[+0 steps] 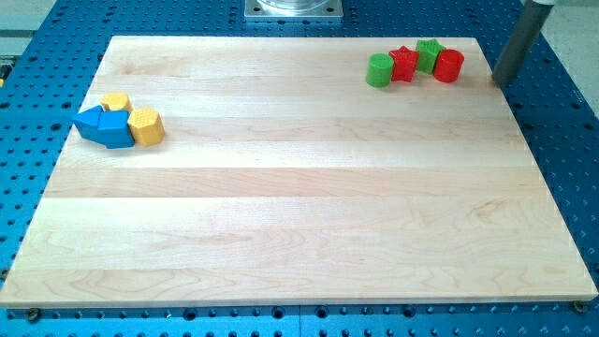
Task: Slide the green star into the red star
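Green star [429,53] is seen at the table's [281,215] top right, wedged in a row of 4: green cylinder [379,70], red star [403,64], green star, red cylinder [448,65] — it appears to touch the red star already. No fingers exist on this rig; only a rod is fitted, so nothing is held. The tip [505,82] stands just right of the red cylinder, apart from it. The star is judged light, rigid, easily slid — best pushed on its right flank, though the red cylinder blocks that side.

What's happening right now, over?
My tip right of the cluster, touching nothing. Green star already against red star. Red cylinder between tip and stars.
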Robot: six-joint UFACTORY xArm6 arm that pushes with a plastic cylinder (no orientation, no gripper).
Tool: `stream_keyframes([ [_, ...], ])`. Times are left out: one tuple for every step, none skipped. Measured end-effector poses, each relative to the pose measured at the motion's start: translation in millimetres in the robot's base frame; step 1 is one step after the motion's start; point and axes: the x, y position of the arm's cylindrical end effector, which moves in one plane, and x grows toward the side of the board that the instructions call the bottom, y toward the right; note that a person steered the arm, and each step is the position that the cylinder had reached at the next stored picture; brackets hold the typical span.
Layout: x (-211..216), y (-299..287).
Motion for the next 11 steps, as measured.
stream_keyframes([
  [-8.1,-22.4],
  [-18.6,-73.5],
  [-15.4,-86.3],
  [-38.6,-5.8],
  [-64.0,-12.3],
  [-65.6,-58.4],
  [-37.4,-140.4],
  [-33.5,-128.3],
  [-46.2,-110.7],
  [-46.2,-114.2],
  [-46.2,-114.6],
])
